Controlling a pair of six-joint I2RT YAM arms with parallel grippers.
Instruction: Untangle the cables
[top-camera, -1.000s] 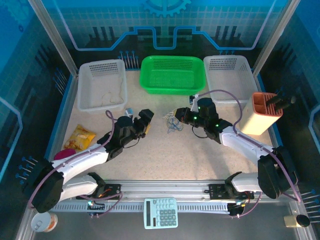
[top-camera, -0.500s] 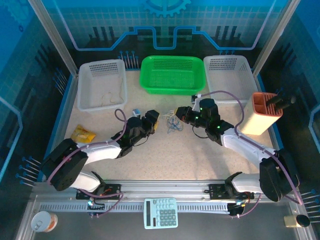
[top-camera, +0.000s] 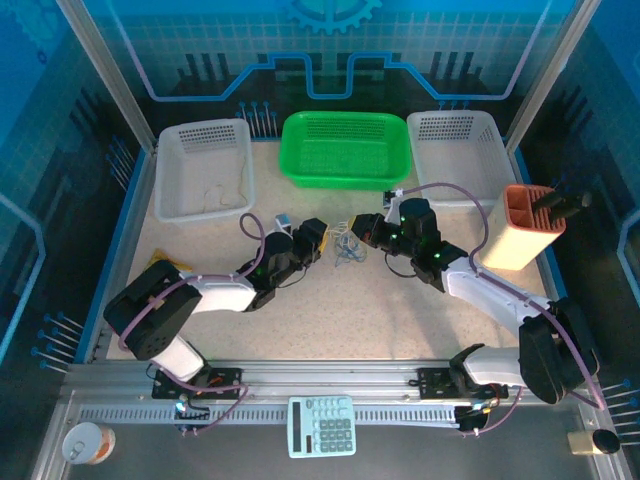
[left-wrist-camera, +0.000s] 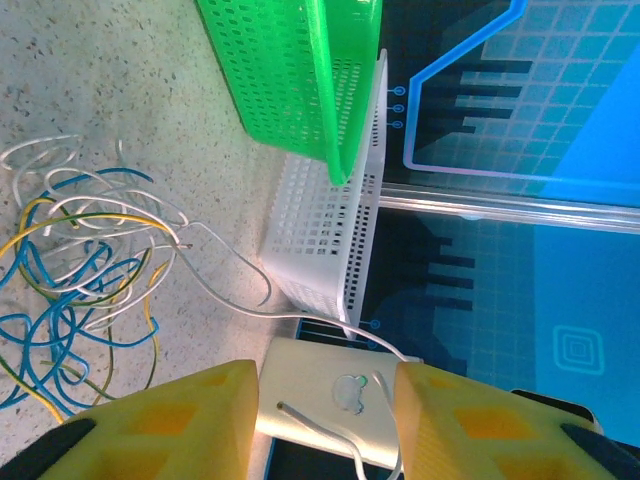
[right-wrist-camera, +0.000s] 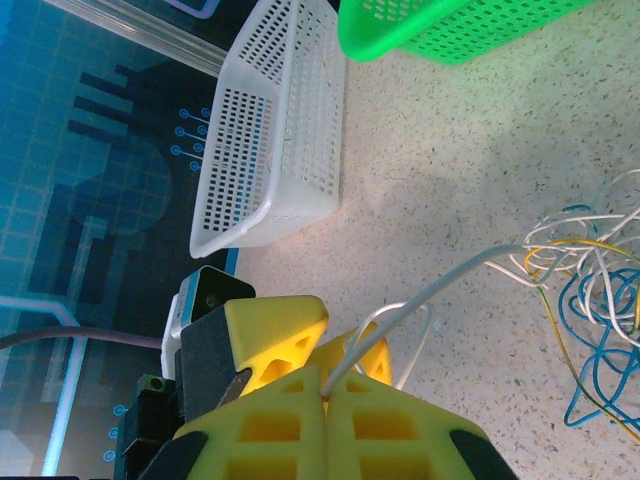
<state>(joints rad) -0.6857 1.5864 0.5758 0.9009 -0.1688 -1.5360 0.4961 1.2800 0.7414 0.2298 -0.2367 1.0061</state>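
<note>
Loosely tangled white, blue, yellow cables; right pincer clamps one, left pincer gapes.

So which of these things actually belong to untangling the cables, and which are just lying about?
Job in hand:
cables
right gripper, shut on a white strand
left gripper, jaws apart beside the tangle

Lying about:
green basket
left white basket
right white basket
orange holder
calculator
snack packet
</note>
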